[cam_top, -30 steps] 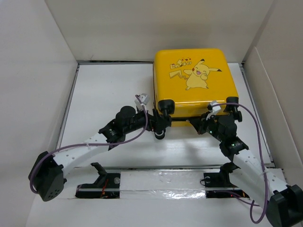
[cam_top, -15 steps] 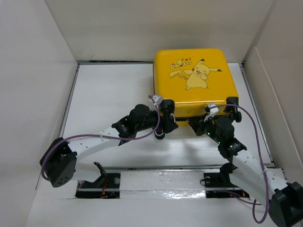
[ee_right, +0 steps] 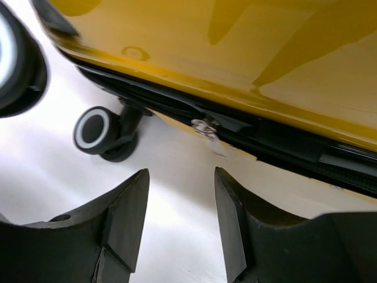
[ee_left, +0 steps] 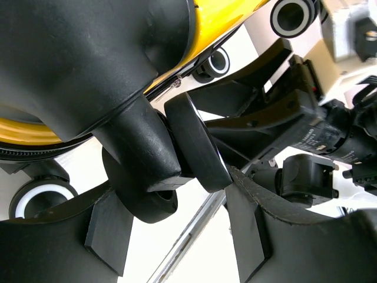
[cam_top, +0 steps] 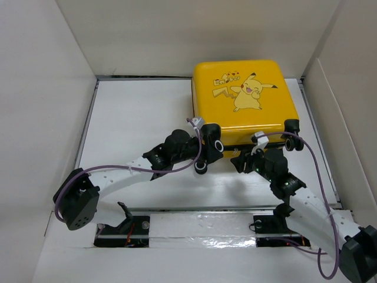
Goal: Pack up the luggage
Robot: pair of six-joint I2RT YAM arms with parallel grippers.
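- The left claw (ee_left: 174, 194) has pushed in since a second ago. Its fingers were spread wide then, and now they've closed in.
- The right claw (ee_right: 179, 177) was pinched shut at the case's near edge a second ago. Now it has sprung apart and backed off a touch.
- The luggage (cam_top: 244, 100) has nudged slightly to the right. It lies flat and closed, Pikachu side up, at the far right of the bench (cam_top: 135, 112).
- Its near-left corner sits right in the left claw, and its near edge faces the right claw, just beyond the fingertips.
- Left claw: there's a finger on each side of a black wheel (ee_left: 197, 147) at that corner, both touching it, clamped on.
- Right claw: it's partly open and holding nothing. The zip pull (ee_right: 206, 127) hangs just ahead of it, untouched.
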